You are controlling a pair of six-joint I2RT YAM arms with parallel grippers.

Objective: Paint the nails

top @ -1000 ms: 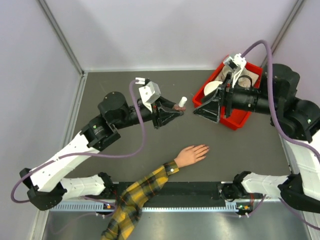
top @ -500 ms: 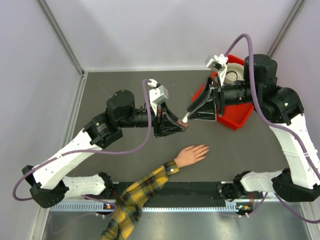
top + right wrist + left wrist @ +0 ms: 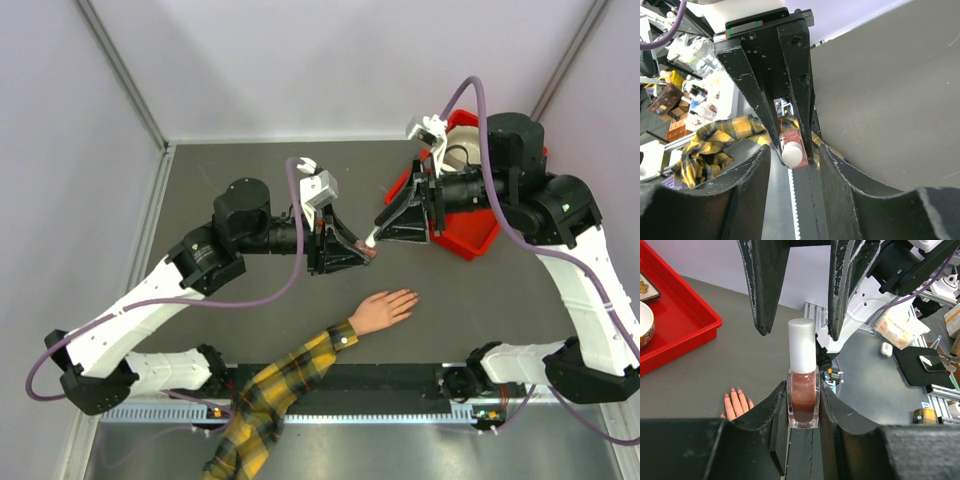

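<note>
My left gripper [image 3: 362, 251] is shut on a small nail-polish bottle [image 3: 803, 401] of dark red-brown polish with a white cap [image 3: 802, 345], held tilted above the table. My right gripper [image 3: 381, 228] is open, its fingers [image 3: 762, 287] standing on either side of the cap's top without touching it. In the right wrist view the cap [image 3: 792, 154] sits between my open right gripper [image 3: 794, 150]. The peach mannequin hand [image 3: 383, 310] with a yellow plaid sleeve [image 3: 285, 385] lies flat below the bottle. Its nails [image 3: 733, 390] look pinkish.
A red tray [image 3: 478, 238] stands at the back right under my right arm, with a white bowl [image 3: 462, 155] in it. Its rim also shows in the left wrist view [image 3: 687, 325]. Grey walls close the back and sides.
My left arm has carried the bottle nearer the hand. My right arm has swung left from the tray, so its open fingers now stand around the cap.
</note>
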